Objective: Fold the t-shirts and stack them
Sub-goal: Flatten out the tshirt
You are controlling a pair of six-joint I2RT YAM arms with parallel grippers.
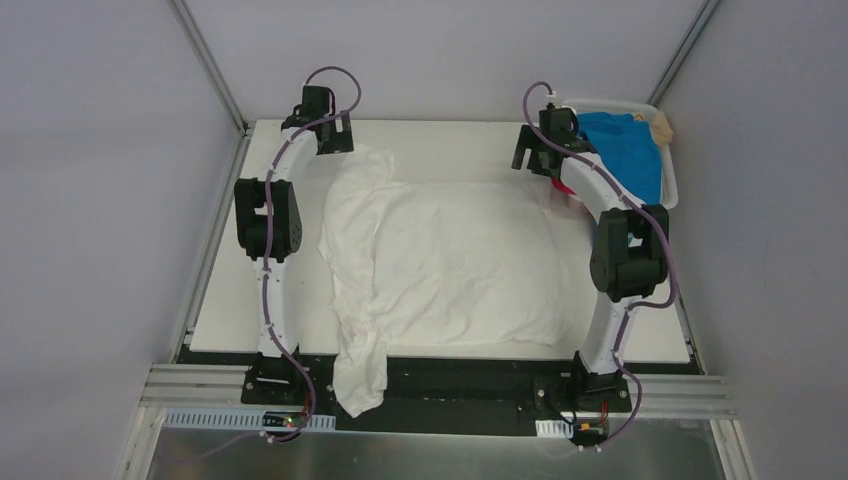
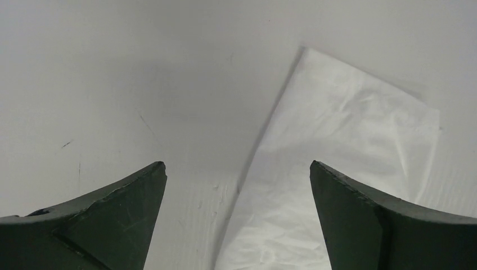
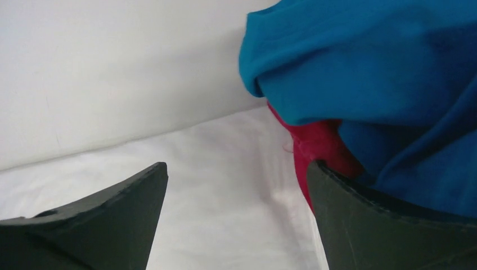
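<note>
A white shirt (image 1: pixel 450 260) lay spread on the table (image 1: pixel 228 300) — the left gripper (image 2: pixel 237 169) and the right gripper (image 3: pixel 236 169), beside a blue shirt (image 3: pixel 382 62), both gaped wide, empty.

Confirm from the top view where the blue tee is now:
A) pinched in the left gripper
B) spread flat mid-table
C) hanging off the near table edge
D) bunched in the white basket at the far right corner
D: the blue t-shirt lies bunched inside the basket at the far right. The tee spread across the table is the white t-shirt.
</note>
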